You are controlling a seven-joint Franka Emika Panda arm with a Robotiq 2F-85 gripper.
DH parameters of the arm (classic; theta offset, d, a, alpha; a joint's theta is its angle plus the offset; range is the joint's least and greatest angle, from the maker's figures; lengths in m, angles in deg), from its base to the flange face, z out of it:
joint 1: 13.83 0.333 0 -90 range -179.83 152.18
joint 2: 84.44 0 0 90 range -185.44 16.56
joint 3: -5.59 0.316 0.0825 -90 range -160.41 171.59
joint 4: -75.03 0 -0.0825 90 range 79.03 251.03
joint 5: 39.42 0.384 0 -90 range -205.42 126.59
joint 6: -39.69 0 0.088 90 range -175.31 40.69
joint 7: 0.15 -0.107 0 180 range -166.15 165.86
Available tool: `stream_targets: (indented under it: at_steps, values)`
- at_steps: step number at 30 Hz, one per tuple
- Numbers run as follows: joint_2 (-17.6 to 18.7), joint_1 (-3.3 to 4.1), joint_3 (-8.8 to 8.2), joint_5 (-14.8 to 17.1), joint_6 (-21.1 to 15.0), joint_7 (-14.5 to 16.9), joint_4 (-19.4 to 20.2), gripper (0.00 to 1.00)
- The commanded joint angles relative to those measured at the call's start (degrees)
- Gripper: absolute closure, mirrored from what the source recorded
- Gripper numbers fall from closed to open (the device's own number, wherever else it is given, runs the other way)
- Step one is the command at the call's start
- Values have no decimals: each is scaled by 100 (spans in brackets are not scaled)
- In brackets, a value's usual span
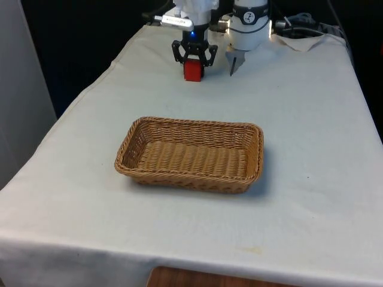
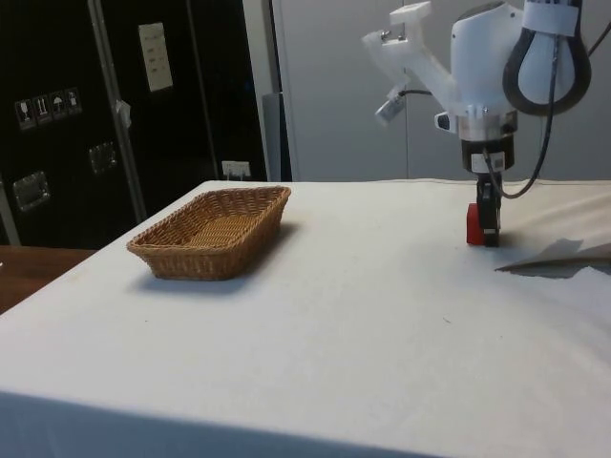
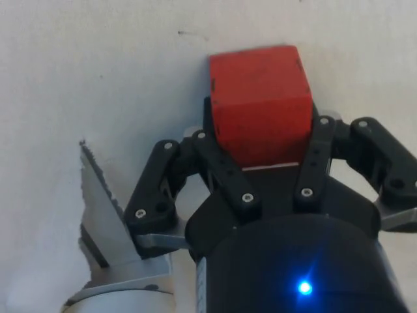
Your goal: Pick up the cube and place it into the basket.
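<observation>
The red cube [image 1: 192, 72] sits at the table's far end, close to the robot's base. My gripper [image 1: 193, 66] is down over it, and the black fingers press on two opposite sides of the cube [image 3: 259, 91] in the wrist view. From the side, the cube [image 2: 474, 229] is at cloth level or just above it, with my gripper [image 2: 487, 227] around it. The woven wicker basket [image 1: 191, 124] stands in the middle of the table, well in front of the cube, with nothing inside it. In the side view the basket [image 2: 205, 250] lies far to the left of the cube.
A rumpled fold of white cloth [image 1: 305, 42] [image 2: 558, 256] lies at the far end on the front view's right, well away from the cube. Bare cloth stretches between cube and basket. The table's edge on the front view's left runs well clear of the basket.
</observation>
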State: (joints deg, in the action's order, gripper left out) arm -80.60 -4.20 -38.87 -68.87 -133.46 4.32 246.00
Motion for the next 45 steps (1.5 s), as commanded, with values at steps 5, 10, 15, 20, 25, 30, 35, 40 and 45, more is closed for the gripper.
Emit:
stream_targets:
  at_steps: [5,10,15,20,25,30,35,40,45]
  values:
    - [-281,0,-86,-86,298,63,-52,97]
    - [-510,-29,-97,-109,504,120,-63,97]
    - [-751,-52,-109,-120,716,189,-69,97]
    - [-1043,-63,-86,-115,980,235,-92,97]
    - [-1243,-29,-46,-69,1180,258,-132,97]
    - [-1495,23,34,0,1490,292,-246,97]
    - [-1811,57,149,29,1896,298,-407,97]
    - [-2017,80,241,46,2206,304,-521,97]
    - [-2252,115,395,97,2613,321,-722,97]
